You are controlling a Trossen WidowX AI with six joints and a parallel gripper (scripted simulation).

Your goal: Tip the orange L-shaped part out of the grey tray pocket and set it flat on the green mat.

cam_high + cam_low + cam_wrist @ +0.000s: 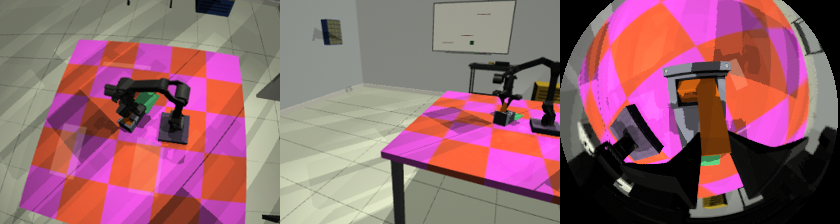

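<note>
The orange L-shaped part [128,121] [503,108] [714,120] is tilted, its long end raised out of the pocket towards the fingers. Its L-shaped end is low, at the pocket's far end in the wrist view; whether it touches the pocket floor cannot be told. The grey tray [132,128] [501,118] [696,67] stands on the table beneath it. My gripper [132,113] [504,102] [711,133] is shut on the raised end, one finger on each side. The green mat [148,100] [518,116] [710,160] lies beside the tray, partly hidden by the arm and fingers.
The arm's dark base plate [173,135] [542,127] [632,130] stands on the checkered table [155,168] [456,159] [642,35], to the right of the tray in the top and exterior views. The arm arches over the mat in the top view.
</note>
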